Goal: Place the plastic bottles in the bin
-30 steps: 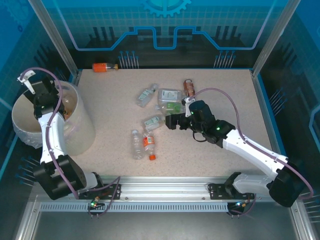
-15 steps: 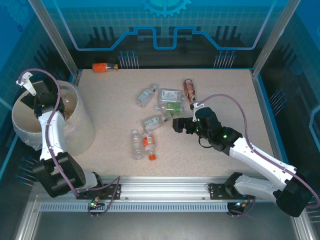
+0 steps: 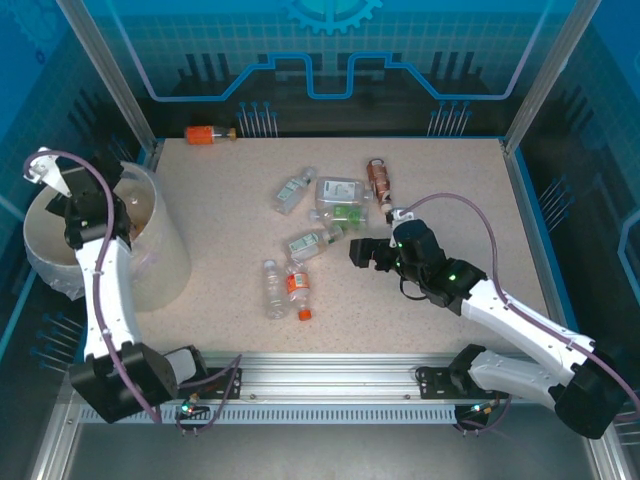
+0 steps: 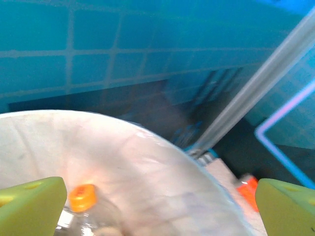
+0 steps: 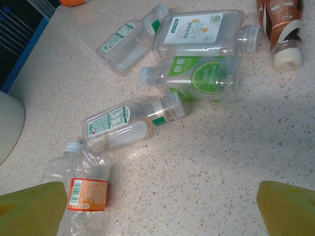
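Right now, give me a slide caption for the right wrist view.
Open right gripper poised over scattered plastic bottles lying on the speckled table.

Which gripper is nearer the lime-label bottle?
Right. The right gripper hangs just near-side of the lime-label bottle, open; the left gripper is far off to the left, above the bin.

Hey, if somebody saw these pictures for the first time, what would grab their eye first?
Probably the scatter of plastic bottles lying mid-table, with the open right gripper hovering just beside them. Next, the big cream bin at the left edge, the left gripper open above it.
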Action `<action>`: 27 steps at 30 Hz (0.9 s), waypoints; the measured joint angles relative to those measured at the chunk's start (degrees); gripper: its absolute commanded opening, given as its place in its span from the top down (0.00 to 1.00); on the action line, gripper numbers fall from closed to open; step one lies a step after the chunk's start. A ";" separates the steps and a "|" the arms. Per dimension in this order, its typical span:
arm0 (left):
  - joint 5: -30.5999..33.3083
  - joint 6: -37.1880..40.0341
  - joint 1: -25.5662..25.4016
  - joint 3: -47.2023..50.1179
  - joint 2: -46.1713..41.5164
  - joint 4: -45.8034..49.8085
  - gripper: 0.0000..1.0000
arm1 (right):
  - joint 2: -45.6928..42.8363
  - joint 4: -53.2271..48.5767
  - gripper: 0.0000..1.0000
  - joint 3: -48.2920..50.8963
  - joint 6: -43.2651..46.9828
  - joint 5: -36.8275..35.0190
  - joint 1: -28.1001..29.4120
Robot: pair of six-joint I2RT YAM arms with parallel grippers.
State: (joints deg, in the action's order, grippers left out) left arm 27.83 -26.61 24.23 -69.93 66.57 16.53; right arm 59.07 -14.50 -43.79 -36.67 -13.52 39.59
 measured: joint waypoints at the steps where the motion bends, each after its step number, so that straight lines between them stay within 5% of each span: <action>1: -0.37 -0.37 -1.16 -0.07 -0.94 0.09 0.01 | 0.00 0.00 0.00 0.00 -0.02 0.00 -0.02; 21: 3.56 2.73 -45.72 -6.21 0.66 8.70 0.01 | 0.20 1.20 0.00 0.00 -0.44 0.48 -0.76; 27: 4.83 -1.36 -54.66 -6.10 4.42 15.76 0.01 | 0.20 1.46 0.00 0.00 -0.46 1.05 -0.76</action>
State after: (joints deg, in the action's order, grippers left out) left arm 32.67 -27.97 -30.44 -76.03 70.98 32.29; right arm 59.27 -13.04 -43.79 -37.12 -12.47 38.83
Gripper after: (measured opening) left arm 0.988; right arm 0.998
